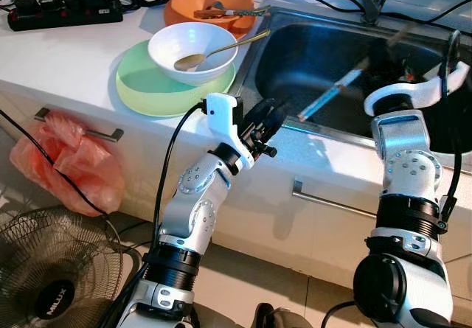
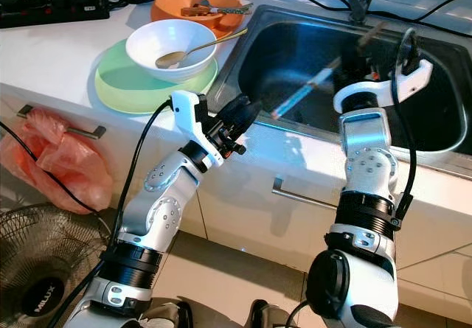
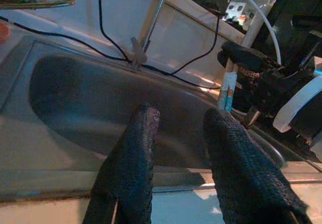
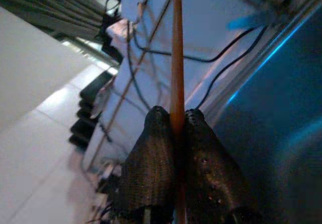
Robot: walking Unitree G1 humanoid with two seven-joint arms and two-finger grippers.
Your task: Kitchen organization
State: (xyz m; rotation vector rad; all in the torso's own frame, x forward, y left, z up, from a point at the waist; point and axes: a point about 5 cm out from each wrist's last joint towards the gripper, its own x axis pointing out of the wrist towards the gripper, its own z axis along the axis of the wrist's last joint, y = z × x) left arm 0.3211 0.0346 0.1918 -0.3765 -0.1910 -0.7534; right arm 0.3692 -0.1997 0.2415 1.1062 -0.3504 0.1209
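A thin brown stick (image 4: 176, 43), seemingly a chopstick, is clamped between the two fingers of the right gripper (image 4: 176, 128), its long axis running straight out past the fingertips. That gripper is held over the steel sink (image 1: 295, 55). A blurred rod (image 1: 332, 92) with a blue end is seen above the basin, slanted from the sink's near edge up toward the back; whether it is the same stick cannot be told. The left gripper (image 3: 176, 121) is poised at the sink's front edge, its fingers parted a little around nothing. On the counter left of the sink, a white bowl (image 1: 193, 51) holding a spoon (image 1: 214, 51) is set on a green plate (image 1: 158, 88), with an orange bowl (image 1: 210, 4) behind.
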